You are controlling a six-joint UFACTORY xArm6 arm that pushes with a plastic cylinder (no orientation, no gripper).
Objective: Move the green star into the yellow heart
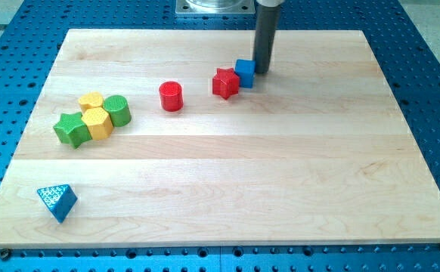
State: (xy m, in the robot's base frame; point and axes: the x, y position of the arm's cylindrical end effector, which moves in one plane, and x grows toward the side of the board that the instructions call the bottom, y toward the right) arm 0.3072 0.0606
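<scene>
Tip (262, 72) beside blue cube (245, 72).

board (295, 174): pale smooth wood, visible grain | surrounding base (432, 83): blue perforated metal | rod (264, 38): dark, matt

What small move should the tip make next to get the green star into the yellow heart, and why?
Probably travel to the view's left. My tip stands beside the blue cube, far from the green star. The star sits at the left of a cluster, against a yellow block; which yellow block is the heart I cannot tell.
</scene>
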